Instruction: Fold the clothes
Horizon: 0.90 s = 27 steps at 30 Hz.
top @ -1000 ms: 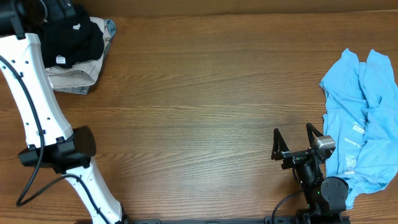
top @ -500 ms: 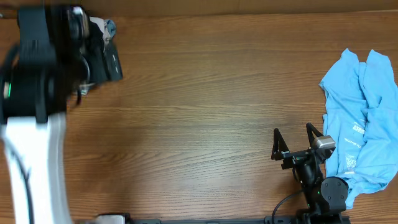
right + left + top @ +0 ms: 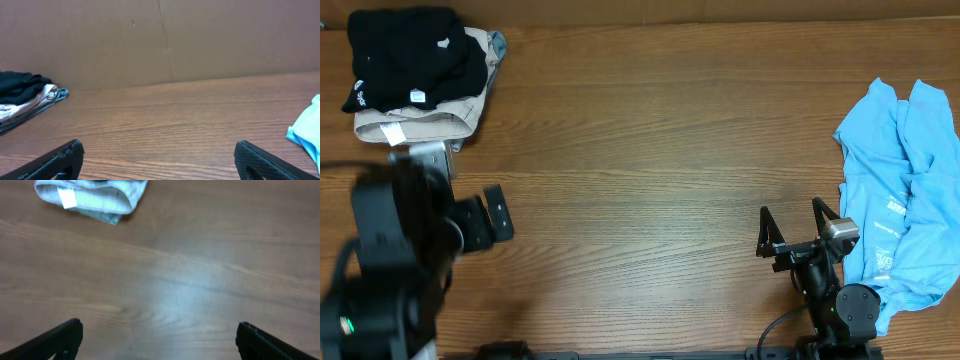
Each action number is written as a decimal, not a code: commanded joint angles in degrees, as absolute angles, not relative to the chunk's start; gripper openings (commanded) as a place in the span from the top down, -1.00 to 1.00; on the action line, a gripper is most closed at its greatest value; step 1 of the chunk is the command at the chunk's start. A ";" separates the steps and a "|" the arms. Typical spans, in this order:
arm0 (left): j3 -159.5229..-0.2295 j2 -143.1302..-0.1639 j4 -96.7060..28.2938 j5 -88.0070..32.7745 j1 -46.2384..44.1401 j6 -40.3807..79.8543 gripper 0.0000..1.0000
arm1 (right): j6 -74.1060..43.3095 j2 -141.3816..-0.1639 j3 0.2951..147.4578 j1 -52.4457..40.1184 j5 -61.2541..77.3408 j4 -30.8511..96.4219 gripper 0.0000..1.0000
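The black garment is hiding most of a beige one, far-left on the bench; the blue T-shirt is running off-frame right. My blurred left pincer is withdrawing from that pile; it and my right pincer are gaping empty.

I can't read any text from here. The light blue T-shirt carries white print, the black garment a small white logo and tag, and the beige garment beneath it a white label, all too small to make out.

wood table, clothes pile, blue T-shirt
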State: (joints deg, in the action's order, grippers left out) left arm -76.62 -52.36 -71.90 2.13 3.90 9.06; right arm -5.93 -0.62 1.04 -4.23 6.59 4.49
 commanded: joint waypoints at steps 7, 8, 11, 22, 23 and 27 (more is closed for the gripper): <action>-46.78 -29.39 -36.60 1.39 4.05 12.19 -1.00 | -5.76 -0.16 0.45 -4.54 6.04 4.25 -1.00; -42.85 -27.05 -31.75 1.37 4.05 12.27 -1.00 | -5.76 -0.16 0.45 -4.54 6.04 4.25 -1.00; -33.56 -21.47 -20.14 1.41 4.05 12.45 -1.00 | -5.76 -0.16 0.45 -4.54 6.04 4.25 -1.00; -9.65 -4.54 2.22 1.54 4.05 13.78 -1.00 | -5.76 -0.16 0.45 -4.54 6.04 4.25 -1.00; -7.99 -3.22 3.25 1.65 4.05 13.78 -1.00 | -5.76 -0.16 0.45 -4.54 6.04 4.25 -1.00; -3.62 -0.16 5.85 1.93 4.01 13.74 -1.00 | -5.76 -0.16 0.45 -4.54 6.04 4.25 -1.00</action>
